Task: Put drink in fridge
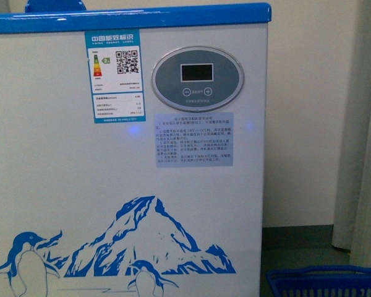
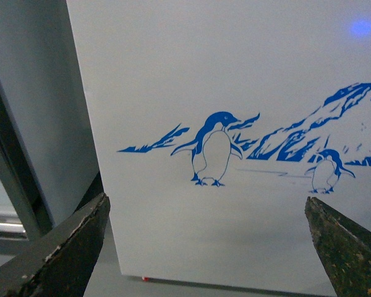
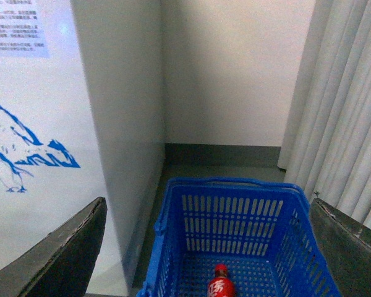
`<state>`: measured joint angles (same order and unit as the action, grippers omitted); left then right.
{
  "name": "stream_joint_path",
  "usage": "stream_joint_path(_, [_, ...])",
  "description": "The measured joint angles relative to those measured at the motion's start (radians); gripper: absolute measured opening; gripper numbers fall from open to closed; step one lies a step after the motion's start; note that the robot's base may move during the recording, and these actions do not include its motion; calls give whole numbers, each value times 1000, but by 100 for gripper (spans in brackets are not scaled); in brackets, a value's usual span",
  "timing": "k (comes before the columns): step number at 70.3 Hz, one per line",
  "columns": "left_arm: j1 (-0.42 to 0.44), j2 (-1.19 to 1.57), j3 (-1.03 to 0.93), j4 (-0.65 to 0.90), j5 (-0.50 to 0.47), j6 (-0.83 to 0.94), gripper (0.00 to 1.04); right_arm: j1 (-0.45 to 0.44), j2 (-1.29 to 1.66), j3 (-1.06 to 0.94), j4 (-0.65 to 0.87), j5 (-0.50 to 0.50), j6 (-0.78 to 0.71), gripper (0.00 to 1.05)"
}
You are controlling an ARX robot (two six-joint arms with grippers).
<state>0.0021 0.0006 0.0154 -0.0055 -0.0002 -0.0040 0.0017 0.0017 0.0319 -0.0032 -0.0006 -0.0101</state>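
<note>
Fridge front [image 1: 130, 185] fills most of what the robot faces: a white cabinet capped by a blue rim [image 1: 130, 17], with nothing of its top opening in view. At the far left, the left gripper [image 2: 205, 204] hangs low in front of the white panel, jaws spread wide and empty, framing a printed blue penguin [image 2: 213, 148]. Moving right across the panel come an energy label [image 1: 114, 74], an oval grey control panel [image 1: 198, 78], a pale notice sheet [image 1: 194, 139] beneath it, and a blue mountain picture [image 1: 142, 235] lower down. Right of the fridge, on the floor beside its corner, sits a blue basket [image 3: 235, 229] with slatted walls. The drink [image 3: 221, 286] lies inside it on the basket floor, red cap and red label showing, its lower part cut off by the picture's edge. The right gripper [image 3: 207, 204] hovers above the basket, jaws apart and holding nothing. Pale curtains [image 3: 346, 111] hang at the far right. The bottle looks small, light and fairly stiff, but smooth and round, so it may roll or slip. The basket walls probably call for a reach from above, closing on the labelled body just under the cap.
</note>
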Motion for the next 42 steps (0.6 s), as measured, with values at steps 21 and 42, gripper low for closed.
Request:
stream_joint_path(21, [0, 0, 0, 0, 1, 0, 97, 0, 1, 0, 0, 2, 0, 98])
stream_joint_path(42, [0, 0, 0, 0, 0, 0, 97, -179, 681, 169, -1, 83, 67, 98])
